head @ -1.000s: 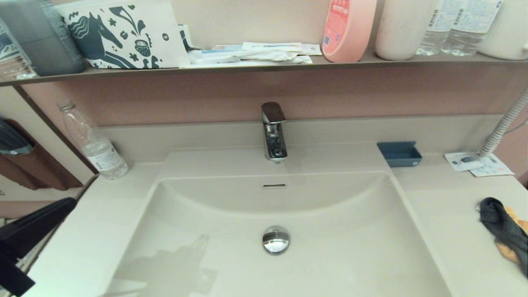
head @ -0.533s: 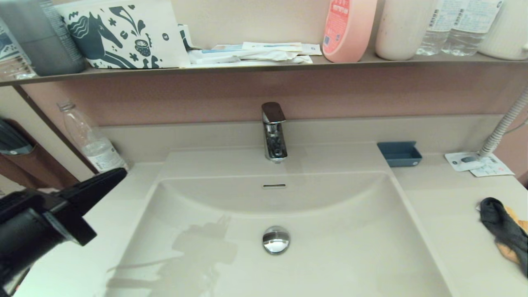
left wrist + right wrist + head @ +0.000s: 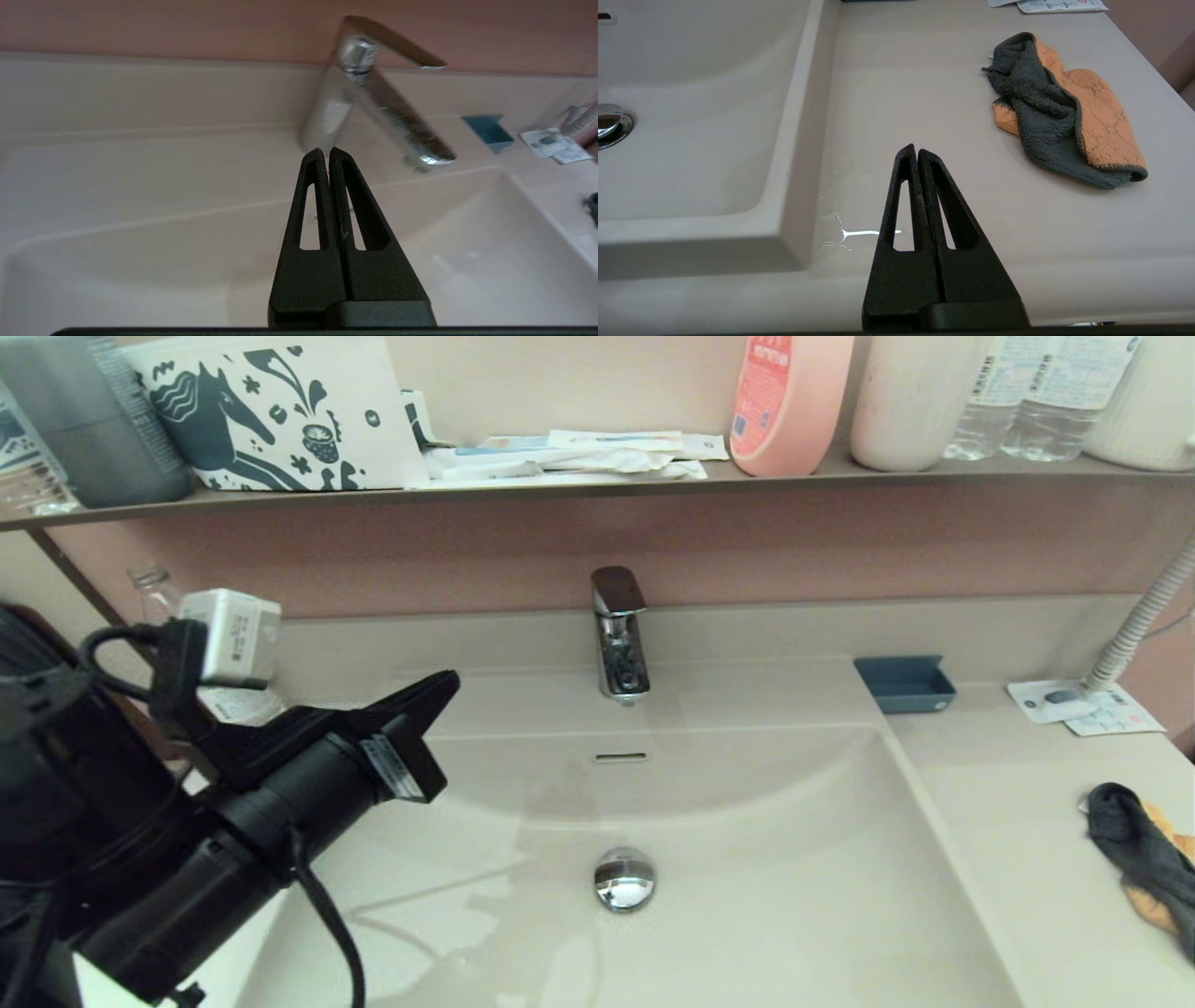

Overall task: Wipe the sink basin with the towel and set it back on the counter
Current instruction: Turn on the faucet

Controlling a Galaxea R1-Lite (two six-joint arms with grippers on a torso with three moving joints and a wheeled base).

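Only the right wrist view shows the right gripper [image 3: 917, 151], pinched shut on nothing, low over the counter [image 3: 924, 93] with the towel [image 3: 1064, 116] lying crumpled, orange side partly up, at its 2 o'clock. A second ago only the tip of the left gripper [image 3: 446, 683] peeked in at the head view's 8 o'clock; now it has swung out over the left of the basin [image 3: 747, 896], fingers pressed together and empty, pointing at the tap [image 3: 618, 635]. The arm hides most of a clear bottle [image 3: 154, 593], and a blue tray [image 3: 904, 683] and a paper packet [image 3: 1050, 700] sit well apart from the towel [image 3: 1144, 859].
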